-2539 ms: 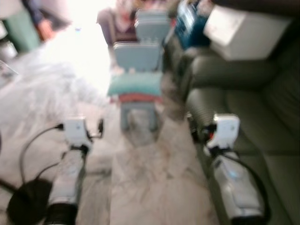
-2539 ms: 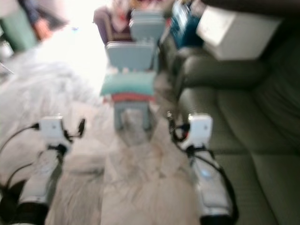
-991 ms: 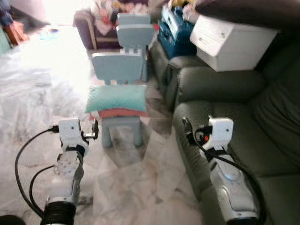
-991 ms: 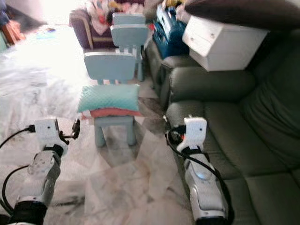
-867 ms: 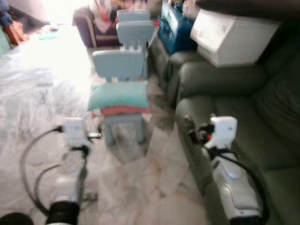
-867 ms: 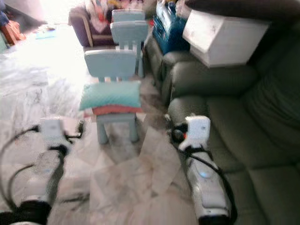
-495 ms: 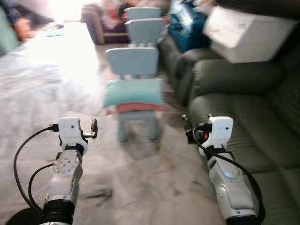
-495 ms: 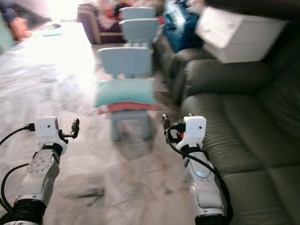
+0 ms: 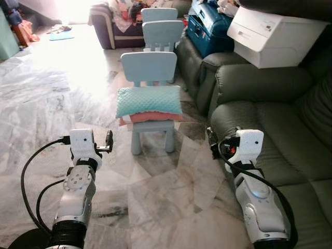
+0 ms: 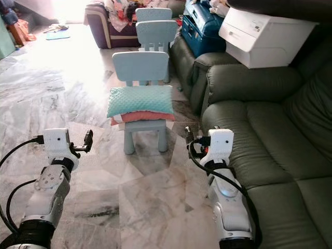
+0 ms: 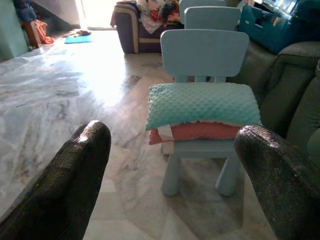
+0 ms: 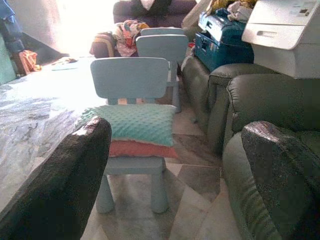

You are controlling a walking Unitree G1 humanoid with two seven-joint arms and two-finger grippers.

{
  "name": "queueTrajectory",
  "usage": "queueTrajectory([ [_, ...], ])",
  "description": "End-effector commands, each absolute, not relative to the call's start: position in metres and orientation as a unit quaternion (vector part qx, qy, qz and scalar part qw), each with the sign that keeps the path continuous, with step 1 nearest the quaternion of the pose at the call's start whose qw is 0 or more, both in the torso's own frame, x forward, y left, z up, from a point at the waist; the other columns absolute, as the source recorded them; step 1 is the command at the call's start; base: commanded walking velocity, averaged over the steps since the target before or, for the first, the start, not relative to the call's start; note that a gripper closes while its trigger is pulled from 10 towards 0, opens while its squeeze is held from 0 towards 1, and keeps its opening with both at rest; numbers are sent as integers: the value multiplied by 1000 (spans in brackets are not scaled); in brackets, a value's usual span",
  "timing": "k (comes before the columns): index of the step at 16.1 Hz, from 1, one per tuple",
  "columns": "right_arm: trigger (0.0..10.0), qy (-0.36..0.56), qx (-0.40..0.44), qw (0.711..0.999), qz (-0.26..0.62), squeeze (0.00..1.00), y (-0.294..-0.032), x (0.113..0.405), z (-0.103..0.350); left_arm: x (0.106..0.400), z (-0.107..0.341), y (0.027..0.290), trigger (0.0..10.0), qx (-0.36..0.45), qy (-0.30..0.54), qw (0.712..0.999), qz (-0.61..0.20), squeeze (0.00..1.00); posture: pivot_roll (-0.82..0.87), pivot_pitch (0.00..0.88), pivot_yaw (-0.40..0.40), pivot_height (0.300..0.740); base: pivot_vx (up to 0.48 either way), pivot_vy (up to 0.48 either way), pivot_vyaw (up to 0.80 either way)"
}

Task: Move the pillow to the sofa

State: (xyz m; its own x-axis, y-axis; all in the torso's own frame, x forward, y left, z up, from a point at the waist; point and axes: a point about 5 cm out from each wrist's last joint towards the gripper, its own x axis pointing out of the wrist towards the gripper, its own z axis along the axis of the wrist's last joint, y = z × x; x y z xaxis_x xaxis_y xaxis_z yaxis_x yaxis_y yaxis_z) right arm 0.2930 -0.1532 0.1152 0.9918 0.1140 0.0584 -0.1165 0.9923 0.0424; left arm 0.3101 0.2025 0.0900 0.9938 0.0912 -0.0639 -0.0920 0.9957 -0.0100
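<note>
Teal pillow [image 9: 148,100] on pink cushion [image 9: 150,116], small blue chair [image 9: 150,88], frame centre – sofa [image 9: 280,124] right; left gripper [image 9: 108,141], right gripper [image 9: 211,141] low, jaws wide, empty

floor [image 9: 171,181] open to chair [image 9: 150,72] | sofa [image 9: 270,119] walls right side

- No legible text, brand, no. or sign anywhere.
- White printer [image 10: 265,36] ahead & right of the right gripper [image 10: 189,139], on sofa arm: small dark marks on top/front, too small to read.
- Blue case [image 10: 199,21] beyond it: no readable label.
</note>
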Motion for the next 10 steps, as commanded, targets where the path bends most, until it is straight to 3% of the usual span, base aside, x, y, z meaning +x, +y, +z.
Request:
queueTrajectory([
  [1,10000,-32,22,997,62,0,-153,295,118,311,94,206,10000,-4,22,998,53,0,-84,42,-19,740,0,0,0],
  [4,10000,-37,15,997,68,0,-153,297,120,312,95,207,10000,9,16,998,57,0,-82,36,-20,740,0,0,0],
  [8,10000,-38,17,997,65,0,-152,296,120,312,93,209,10000,9,23,998,60,0,-85,34,-17,740,0,0,627],
  [10,10000,-38,17,997,66,0,-152,297,120,312,97,208,10000,33,8,999,40,0,-84,35,-14,740,0,0,0],
])
